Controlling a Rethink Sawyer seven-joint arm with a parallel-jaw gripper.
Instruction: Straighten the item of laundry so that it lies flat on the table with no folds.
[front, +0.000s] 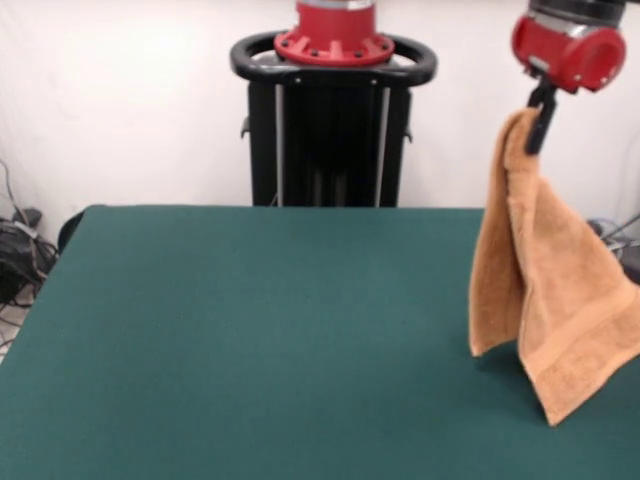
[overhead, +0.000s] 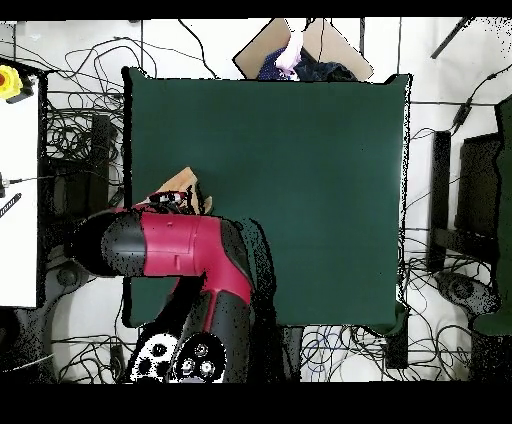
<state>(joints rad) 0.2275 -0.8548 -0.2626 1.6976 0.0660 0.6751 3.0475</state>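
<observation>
The peach terry towel (front: 545, 290) hangs from my gripper (front: 540, 125) at the right of the front view. The gripper is shut on the towel's top edge, high above the table (front: 250, 340). The towel drapes down in long folds, and its lower corner with the woven band reaches down in front of the green top. In the overhead view only a small piece of the towel (overhead: 180, 187) shows beside the arm (overhead: 170, 245), near the table's (overhead: 300, 170) left edge; the gripper is hidden under the arm there.
The robot's black pedestal (front: 330, 130) stands behind the table's far edge. Cables (overhead: 70, 130) lie on the floor around the table. An open cardboard box with cloths in it shows at the top edge of the overhead view.
</observation>
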